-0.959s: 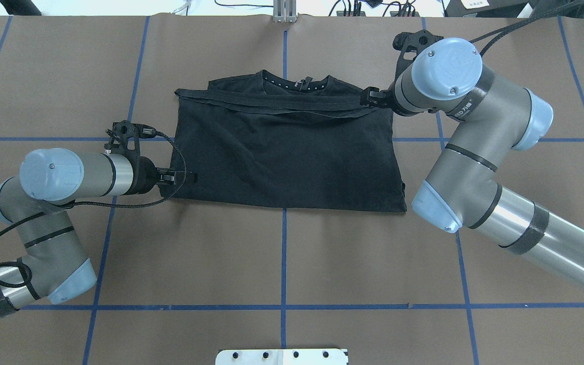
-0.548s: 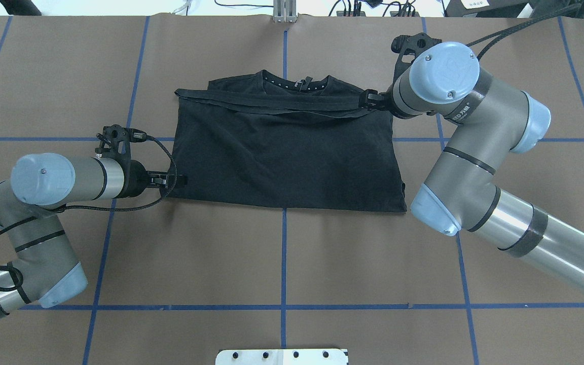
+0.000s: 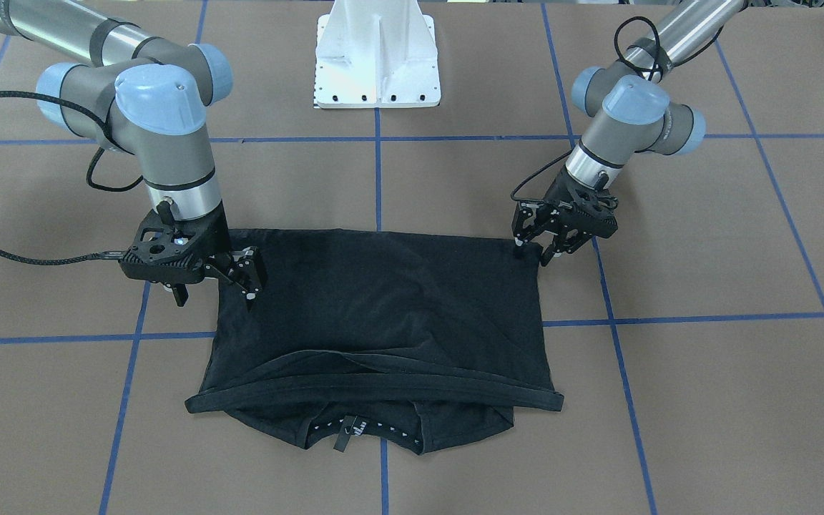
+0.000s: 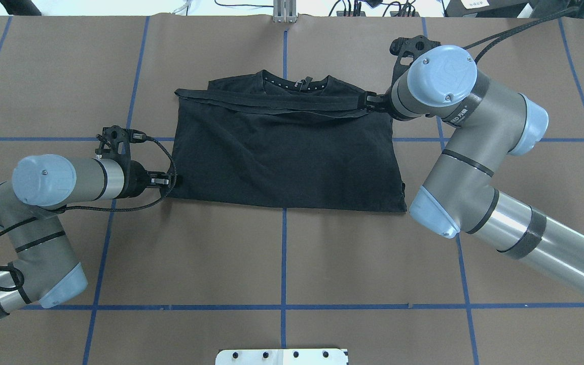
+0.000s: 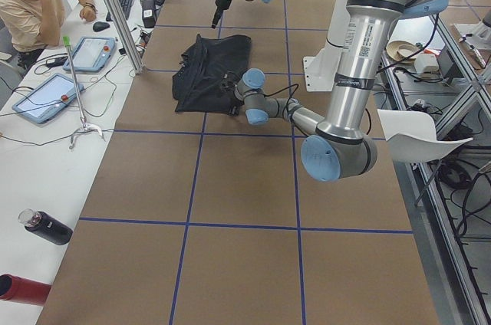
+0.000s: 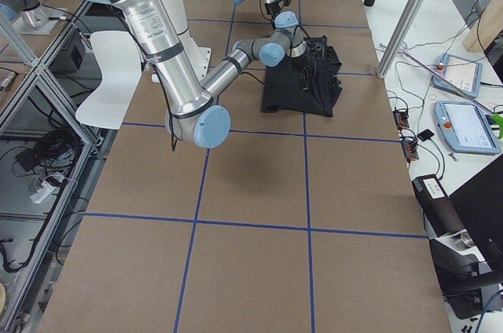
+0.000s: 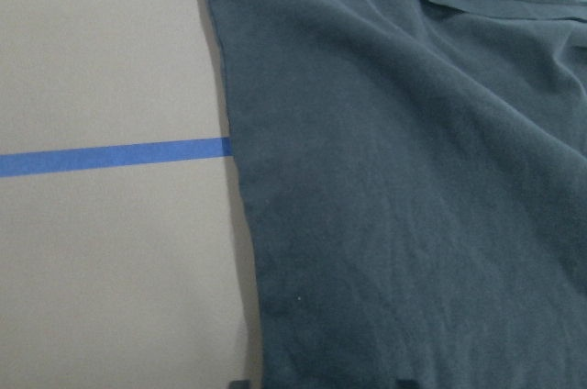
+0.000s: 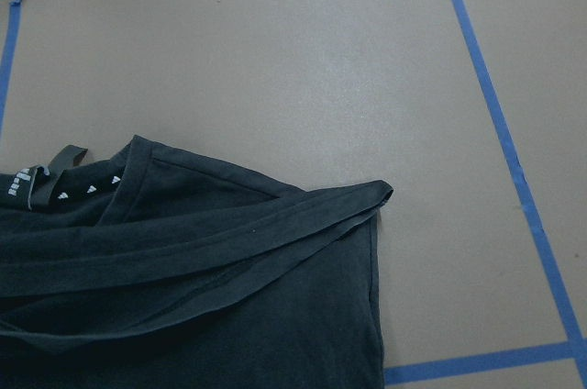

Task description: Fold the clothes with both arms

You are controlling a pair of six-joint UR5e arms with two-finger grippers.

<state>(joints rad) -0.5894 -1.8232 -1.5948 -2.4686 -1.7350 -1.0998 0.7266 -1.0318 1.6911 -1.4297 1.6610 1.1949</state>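
The black T-shirt [image 4: 287, 152] lies flat on the brown table, its hem folded up to a band just short of the collar [image 3: 355, 429]. My left gripper [image 4: 173, 178] is low at the shirt's near-left corner and open. In the left wrist view its two tips stand apart over the shirt [image 7: 413, 178] edge. My right gripper [image 4: 368, 100] hovers at the far-right corner of the folded band, open and holding nothing [image 3: 216, 295]. The right wrist view shows that corner [image 8: 381, 193] lying free. The logo print shows at the collar.
Blue tape lines [image 4: 284, 253] grid the table. The white pedestal base [image 3: 376, 57] stands on the robot's side. In the left side view a person [image 5: 34, 3] sits at a side desk with tablets [image 5: 46, 95] and bottles [image 5: 46, 227].
My left gripper has barely moved and is still at the shirt's near-left corner. The right arm has shifted only slightly. The shirt has stayed put.
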